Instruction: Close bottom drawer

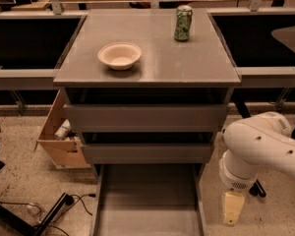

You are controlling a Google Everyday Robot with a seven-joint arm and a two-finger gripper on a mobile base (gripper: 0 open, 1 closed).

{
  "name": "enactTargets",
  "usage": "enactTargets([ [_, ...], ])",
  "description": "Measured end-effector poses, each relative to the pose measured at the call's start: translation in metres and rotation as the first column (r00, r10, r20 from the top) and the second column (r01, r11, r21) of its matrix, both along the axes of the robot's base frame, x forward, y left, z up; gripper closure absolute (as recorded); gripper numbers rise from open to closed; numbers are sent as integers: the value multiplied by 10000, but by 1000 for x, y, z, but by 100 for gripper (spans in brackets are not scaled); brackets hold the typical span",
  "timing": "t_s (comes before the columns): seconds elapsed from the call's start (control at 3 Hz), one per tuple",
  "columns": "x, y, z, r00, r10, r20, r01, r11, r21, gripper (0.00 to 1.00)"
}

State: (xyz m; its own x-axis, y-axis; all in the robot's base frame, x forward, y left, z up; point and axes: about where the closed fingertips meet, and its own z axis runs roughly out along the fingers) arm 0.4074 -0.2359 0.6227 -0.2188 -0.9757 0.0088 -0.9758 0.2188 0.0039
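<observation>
The bottom drawer (pixel 147 200) of the grey cabinet (pixel 147 117) is pulled far out toward me. Its long shallow grey tray looks empty, and its front runs past the lower edge of the view. The two wider drawer fronts above it are nearly in. My white arm (pixel 265 146) comes in from the right. Its gripper (pixel 233 208) hangs pointing down beside the drawer's right rail, just outside the tray and apart from it.
A white bowl (pixel 119 55) and a green can (pixel 183 23) stand on the cabinet top. A tan wooden box (pixel 59 136) with a bottle in it sits on the floor left of the cabinet. Cables and a dark stand (pixel 49 213) lie at lower left.
</observation>
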Motion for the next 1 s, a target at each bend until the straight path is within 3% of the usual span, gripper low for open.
enactTargets([
  [0.33, -21, -9, -90, 9997, -173, -161, 181, 9983, 547, 2],
  [0.67, -33, -18, -160, 9997, -190, -147, 203, 9953, 945, 24],
  [1.0, -41, -31, -233, 9979, -637, -138, 648, 9915, 1125, 55],
])
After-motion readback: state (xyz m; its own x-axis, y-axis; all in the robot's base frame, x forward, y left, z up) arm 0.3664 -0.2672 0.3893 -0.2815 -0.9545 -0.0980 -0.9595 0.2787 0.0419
